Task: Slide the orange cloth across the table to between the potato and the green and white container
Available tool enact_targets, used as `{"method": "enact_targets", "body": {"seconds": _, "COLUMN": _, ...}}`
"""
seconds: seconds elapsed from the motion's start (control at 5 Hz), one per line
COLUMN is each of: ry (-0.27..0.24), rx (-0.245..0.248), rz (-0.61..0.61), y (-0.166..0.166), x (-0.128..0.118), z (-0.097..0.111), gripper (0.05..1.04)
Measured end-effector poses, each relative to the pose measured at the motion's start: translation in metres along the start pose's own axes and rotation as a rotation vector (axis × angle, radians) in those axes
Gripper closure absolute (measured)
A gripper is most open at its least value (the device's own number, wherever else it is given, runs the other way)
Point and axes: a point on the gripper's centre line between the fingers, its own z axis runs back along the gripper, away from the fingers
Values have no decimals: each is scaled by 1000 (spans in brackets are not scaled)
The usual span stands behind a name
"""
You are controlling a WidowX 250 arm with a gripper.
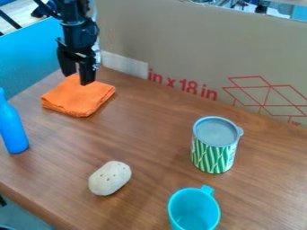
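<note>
At the upper left, the black gripper [78,78] hangs over the back part of a folded orange cloth [81,99], its two fingers apart. Orange fabric shows between and below the fingertips; whether they touch it I cannot tell. The cloth lies flat on the brown wooden table [144,134], near its back left corner.
A blue bottle [13,130] stands at the left edge. A pale potato-like object [110,178] lies front centre. A lidded green-and-white can [214,150] stands at right, with a turquoise cup [193,211] in front. Cardboard [203,54] walls the back; a blue panel [30,58] borders the left.
</note>
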Motion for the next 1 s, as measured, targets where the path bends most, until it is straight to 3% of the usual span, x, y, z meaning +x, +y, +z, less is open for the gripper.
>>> {"method": "enact_targets", "body": {"seconds": 0.2, "ry": -5, "rx": 43, "rz": -7, "y": 7, "x": 8, "z": -10, "gripper": 83}}
{"method": "enact_targets", "body": {"seconds": 0.6, "ry": 1, "rx": 72, "rz": -34, "y": 14, "x": 12, "z": -28, "gripper": 83}}
{"method": "enact_targets", "body": {"seconds": 1.0, "ry": -3, "rx": 117, "rz": -114, "y": -15, "x": -1, "z": -35, "gripper": 82}}
